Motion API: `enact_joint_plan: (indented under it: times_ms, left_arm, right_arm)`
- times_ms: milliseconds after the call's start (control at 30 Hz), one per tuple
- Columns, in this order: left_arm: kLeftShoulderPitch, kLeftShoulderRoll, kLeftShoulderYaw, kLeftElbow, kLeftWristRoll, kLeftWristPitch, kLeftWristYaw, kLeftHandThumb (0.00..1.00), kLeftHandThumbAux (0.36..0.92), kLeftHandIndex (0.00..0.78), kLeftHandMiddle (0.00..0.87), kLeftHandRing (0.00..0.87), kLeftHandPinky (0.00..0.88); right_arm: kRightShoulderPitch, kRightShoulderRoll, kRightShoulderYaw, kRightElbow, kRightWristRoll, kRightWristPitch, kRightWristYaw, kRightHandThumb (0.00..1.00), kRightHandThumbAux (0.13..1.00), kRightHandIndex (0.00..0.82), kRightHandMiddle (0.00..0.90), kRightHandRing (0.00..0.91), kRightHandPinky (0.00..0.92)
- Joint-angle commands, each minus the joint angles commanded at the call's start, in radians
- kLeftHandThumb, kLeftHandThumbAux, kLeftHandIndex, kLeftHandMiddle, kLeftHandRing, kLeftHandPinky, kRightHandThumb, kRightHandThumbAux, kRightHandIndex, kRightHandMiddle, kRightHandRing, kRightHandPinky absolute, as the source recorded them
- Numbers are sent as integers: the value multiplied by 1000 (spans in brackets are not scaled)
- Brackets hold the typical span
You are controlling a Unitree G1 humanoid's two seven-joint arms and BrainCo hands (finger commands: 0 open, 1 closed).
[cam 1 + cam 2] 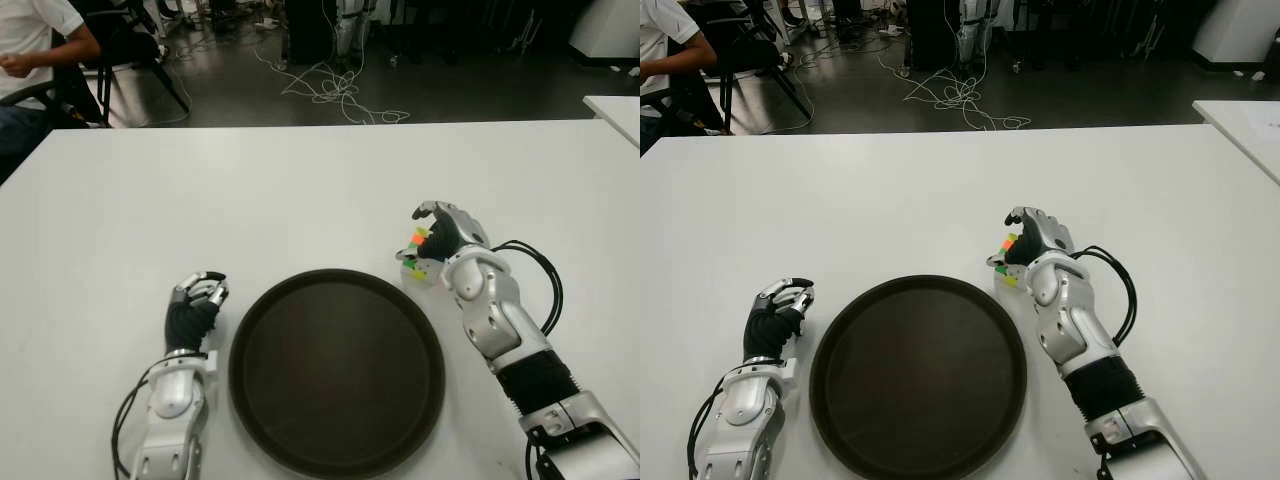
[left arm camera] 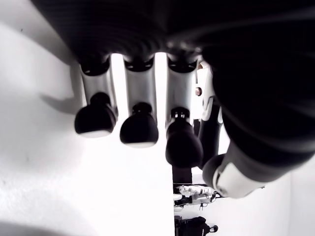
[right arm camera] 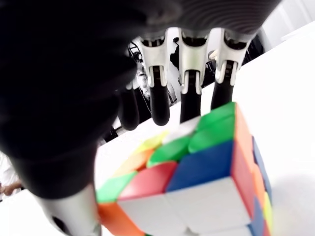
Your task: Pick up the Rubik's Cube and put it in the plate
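On a white table point(image 1: 320, 190) that fills most of the eye views, we see a round dark plate point(image 1: 337, 369) lying near the front edge, between the robot's two hands. Beyond the table, a person point(image 1: 30, 60) sits at the far left, and loose cables point(image 1: 335, 95) trail across the dark floor.

Our right hand point(image 1: 445, 238) sits just past the plate's right rim, its fingers point(image 3: 191, 96) bent over the far side of the cube point(image 3: 197, 182). We cannot tell from the wrist view whether they press on the cube or only cage it. The cube shows beside the plate's rim, outside the plate, with green, orange, yellow and white stickers visible on its faces.

Our left hand point(image 1: 195, 305) shows just left of the plate, idle, its fingers point(image 2: 139, 129) curled loosely with nothing held between them.
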Motion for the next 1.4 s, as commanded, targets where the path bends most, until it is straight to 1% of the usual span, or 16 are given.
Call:
enact_joint_plan:
  times_ms: [133,200,367,467,567,767,1033,1267,1400]
  left_arm:
    - [0,0,0,0,0,1,0,711,704,444,814,825,815]
    - [0,0,-1,-2,1,5,0,711,704,444,814,823,811]
    - [1,2,-3,-8,1,11,-3,712,704,444,813,823,817]
    - [2,3,-4,-11,1,12,-5,712,704,444,814,824,819]
    - [3,6,-6,-14,2,16,-8,711,704,444,815,824,814]
    - [4,5,-7,-19,5,25,-4,712,704,444,816,826,819]
    - [2,4,-5,-20,4,31,-2,711,704,444,816,824,813]
    - [1,3,-4,-20,1,32,-3,711,704,444,819,826,816]
    - [1,1,-2,-20,-3,32,-4,711,704,444,818,826,818]
  right_arm:
    - [2,1,-3,0,6,-10,-10,12,886,627,746,769,749]
    - [4,2,-5,-3,7,-14,-16,41,889,635,748,771,756]
    - [10,5,-8,-13,8,-25,-37,181,887,655,774,793,788]
    - [12,7,-13,-17,15,-28,-42,213,885,659,780,796,791]
    - [15,11,-19,-21,24,-30,-43,221,881,653,773,789,786]
    - [18,13,-27,-27,37,-36,-37,238,878,653,784,804,800]
    - [17,9,-23,-29,35,-34,-29,158,883,631,766,785,783]
    - [17,7,-23,-27,38,-34,-25,200,884,665,785,804,797]
    - [15,7,-20,-28,31,-27,-26,216,885,656,782,800,790]
